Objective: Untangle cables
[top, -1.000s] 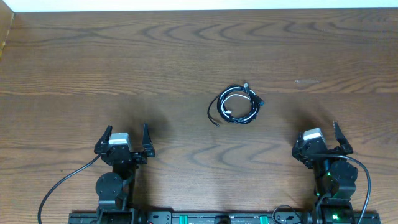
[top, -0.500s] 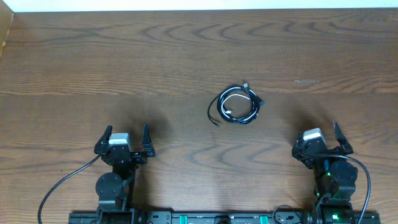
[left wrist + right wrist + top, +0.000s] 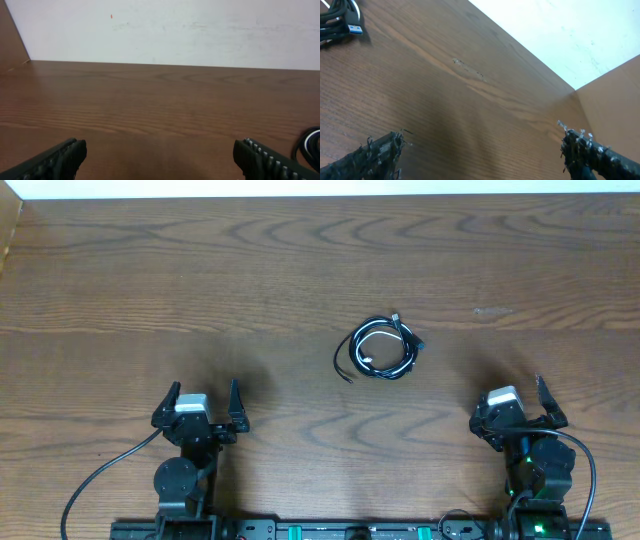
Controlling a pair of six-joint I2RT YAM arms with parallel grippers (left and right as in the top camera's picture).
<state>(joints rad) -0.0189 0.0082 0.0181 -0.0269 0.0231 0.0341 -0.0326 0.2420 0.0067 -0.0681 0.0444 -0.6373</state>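
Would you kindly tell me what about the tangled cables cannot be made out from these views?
Overhead: the cables are too small to trace where the black and white cords cross.
Left wrist: only a sliver of them shows, cut off by the right edge.
Right wrist: only a few loops and a blue-tipped plug show; the top-left corner cuts off the rest.

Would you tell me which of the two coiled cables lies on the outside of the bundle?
The black cable: its loops form the outer ring, while the white cable curls inside it.
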